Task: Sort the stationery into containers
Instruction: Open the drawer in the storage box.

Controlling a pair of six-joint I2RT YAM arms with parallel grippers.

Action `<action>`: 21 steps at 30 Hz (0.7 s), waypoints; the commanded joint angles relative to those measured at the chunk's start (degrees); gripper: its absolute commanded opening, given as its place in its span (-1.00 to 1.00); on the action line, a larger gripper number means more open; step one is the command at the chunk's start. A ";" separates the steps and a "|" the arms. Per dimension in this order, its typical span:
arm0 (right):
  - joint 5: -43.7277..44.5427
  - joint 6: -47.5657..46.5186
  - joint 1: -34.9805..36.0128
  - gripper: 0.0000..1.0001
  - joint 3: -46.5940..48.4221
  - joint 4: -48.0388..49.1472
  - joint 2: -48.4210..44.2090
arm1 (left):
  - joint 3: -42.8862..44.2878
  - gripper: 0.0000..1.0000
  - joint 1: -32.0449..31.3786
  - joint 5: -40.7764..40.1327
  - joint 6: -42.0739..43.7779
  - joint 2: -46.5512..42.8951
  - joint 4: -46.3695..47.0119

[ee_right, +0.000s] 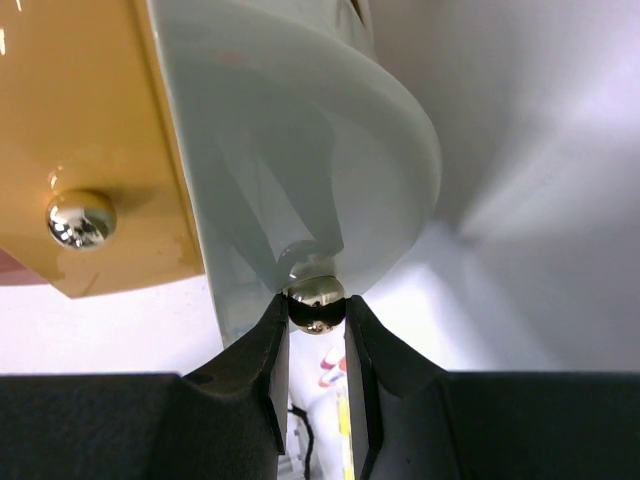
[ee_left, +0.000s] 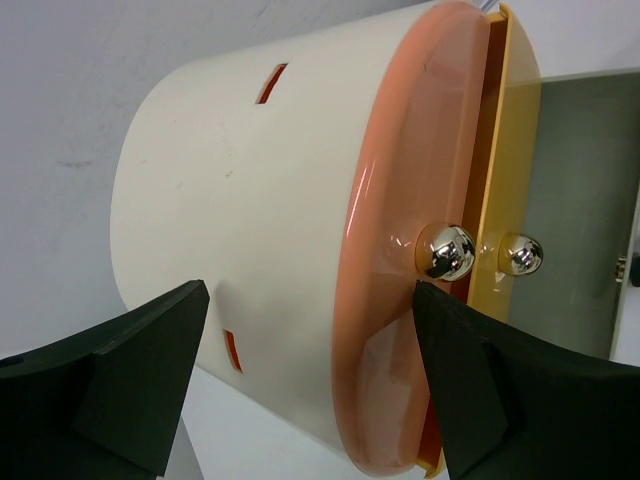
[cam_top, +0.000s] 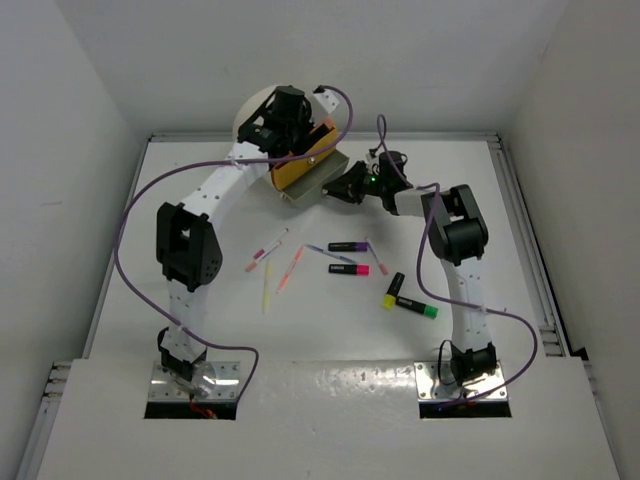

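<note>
The cream-white round cabinet [cam_top: 258,108] stands at the back of the table. My left gripper [cam_top: 287,118] is open and straddles the cabinet body [ee_left: 240,190]; one finger [ee_left: 470,370] lies against the pink-peach drawer front [ee_left: 395,200], just below its knob [ee_left: 445,250]. The yellow-orange drawer [cam_top: 300,165] is pulled partly out. My right gripper [ee_right: 317,330] is shut on the metal knob [ee_right: 317,303] of a pale grey drawer [ee_right: 300,130], which is pulled out furthest [cam_top: 326,176]. Highlighters with purple [cam_top: 348,245], pink [cam_top: 348,269], yellow [cam_top: 393,291] and green [cam_top: 415,307] caps and several thin pens [cam_top: 290,268] lie mid-table.
Purple cables [cam_top: 140,200] loop from both arms over the table. White walls close in the table on the left, back and right. The yellow-orange drawer's knob [ee_right: 80,218] sits just left of my right gripper.
</note>
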 commanded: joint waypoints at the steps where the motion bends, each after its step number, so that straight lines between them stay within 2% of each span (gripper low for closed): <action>1: -1.58 -1.58 -0.88 -1.00 -1.69 0.82 -5.01 | 3.09 0.80 0.95 0.02 -0.97 0.51 0.87; 4: -1.76 -1.75 -0.88 -0.99 -4.32 0.99 -6.33 | 3.61 0.80 0.87 0.11 -1.15 0.68 0.79; 7: -1.85 -2.02 -1.05 -0.88 -6.17 1.26 -6.95 | 3.79 0.80 0.78 0.29 -1.41 0.77 0.70; 8: -1.93 -2.10 -1.05 -0.69 -6.43 1.26 -6.87 | 3.79 0.80 0.86 0.37 -1.50 0.86 0.61; 10: -1.94 -2.10 -0.97 -0.41 -6.09 0.73 -6.52 | 3.88 0.80 0.78 0.55 -1.68 0.68 0.43; 11: -1.94 -2.37 -0.97 -0.13 -5.56 0.56 -6.34 | 3.88 0.80 0.86 0.55 -1.76 0.68 0.43; 14: -1.67 -2.89 -0.97 0.13 -4.33 -0.85 -5.90 | 3.79 0.81 0.87 1.51 -2.11 0.51 0.26; 15: -1.58 -3.16 -1.05 0.34 -4.07 -1.11 -5.99 | 3.79 0.82 0.78 1.78 -2.29 0.42 0.34; 18: -1.15 -3.60 -1.40 0.46 -3.45 -2.34 -6.60 | 3.97 0.82 0.86 3.18 -3.17 -0.11 0.61; 21: -1.14 -3.95 -1.84 0.49 -4.50 -2.87 -8.62 | 3.97 0.82 0.95 6.34 -4.75 -2.03 1.31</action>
